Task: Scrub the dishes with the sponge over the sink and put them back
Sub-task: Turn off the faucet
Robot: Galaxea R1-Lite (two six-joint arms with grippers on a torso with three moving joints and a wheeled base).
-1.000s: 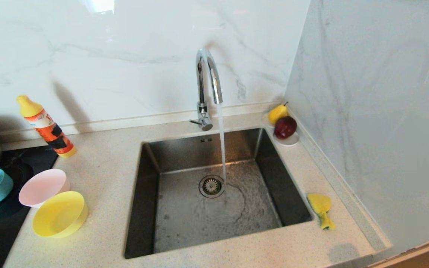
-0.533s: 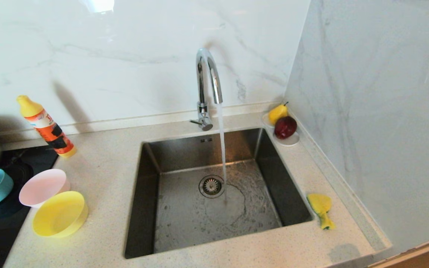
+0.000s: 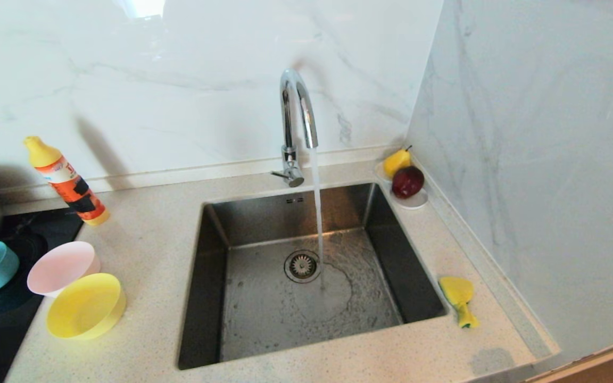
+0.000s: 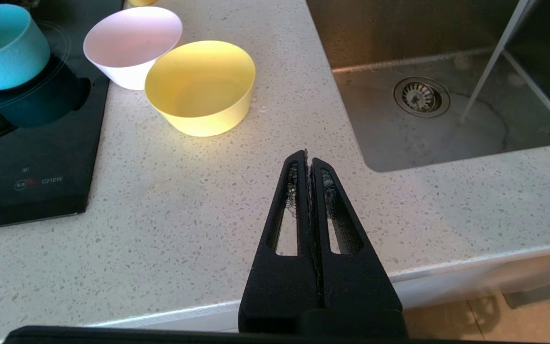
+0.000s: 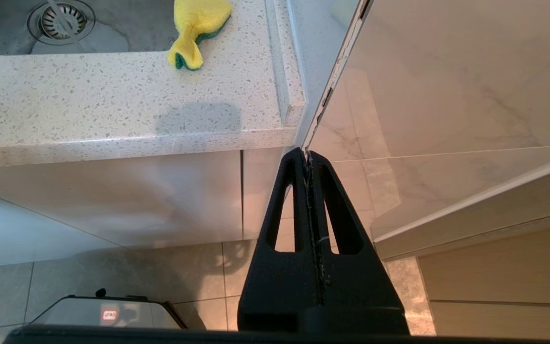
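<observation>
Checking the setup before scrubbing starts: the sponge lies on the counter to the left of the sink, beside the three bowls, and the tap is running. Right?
Not quite. The sponge lies right of the sink, away from the bowls, as the head view shows. The tap is running.

A yellow-capped orange plastic bottle [image 3: 67, 182] leans at the speckled beige stone countertop's [image 3: 141, 234] back left. At the back right corner, a small white saucer [image 3: 412, 201] holds a yellow pear [image 3: 396, 161] and dark red apple [image 3: 407, 181]. A black glass hob [image 4: 31, 157] occupies the left edge.

Brushed-steel sink [image 3: 208, 298], speckled stone counter [image 3: 147, 213]
</observation>
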